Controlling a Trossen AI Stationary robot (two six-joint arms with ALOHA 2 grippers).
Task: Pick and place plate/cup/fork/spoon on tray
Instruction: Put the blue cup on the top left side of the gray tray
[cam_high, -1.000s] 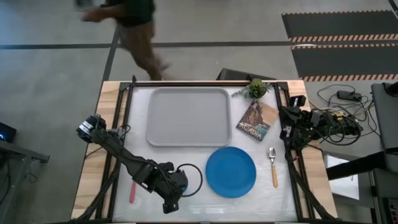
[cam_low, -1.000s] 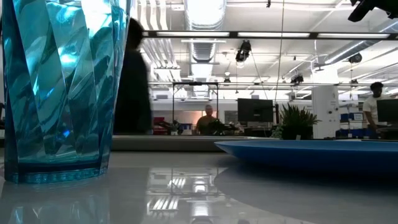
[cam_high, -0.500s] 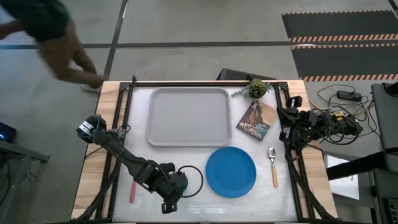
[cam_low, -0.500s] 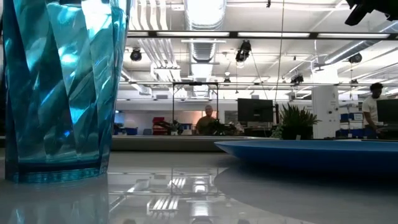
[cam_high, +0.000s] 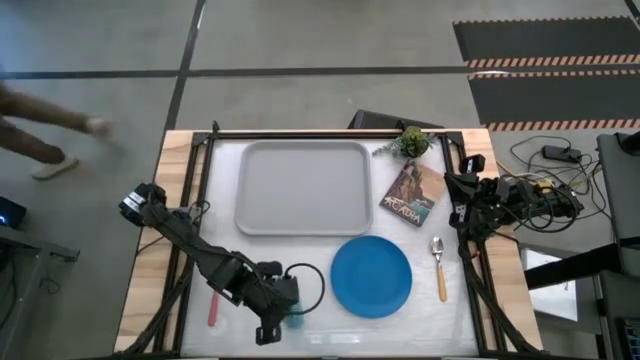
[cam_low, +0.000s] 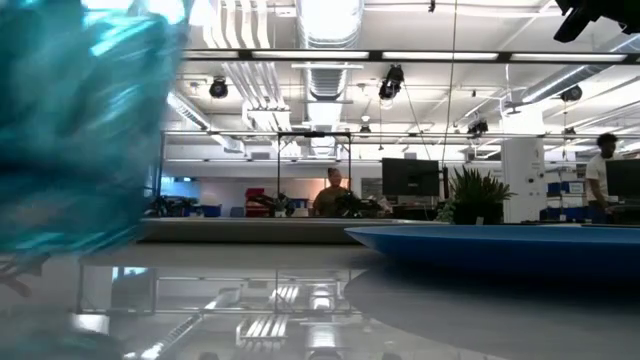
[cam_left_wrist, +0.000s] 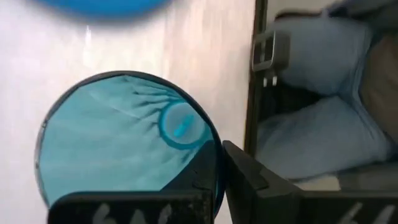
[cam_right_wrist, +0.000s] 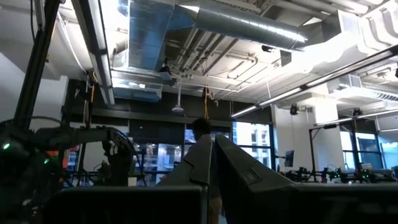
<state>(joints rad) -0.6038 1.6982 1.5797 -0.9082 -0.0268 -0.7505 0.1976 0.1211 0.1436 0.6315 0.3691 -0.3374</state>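
Low view showed the cup lifted and tilted, no longer standing upright as before. Left wrist view revealed the left gripper clamped on its rim, near the plate.

Open-plan lab: exposed ceiling ducts, monitors, cabling beside workbench.

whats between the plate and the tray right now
Nothing: in the high view the strip of table between the plate and the tray is bare. The cup sits off to the plate's left, at the left gripper.
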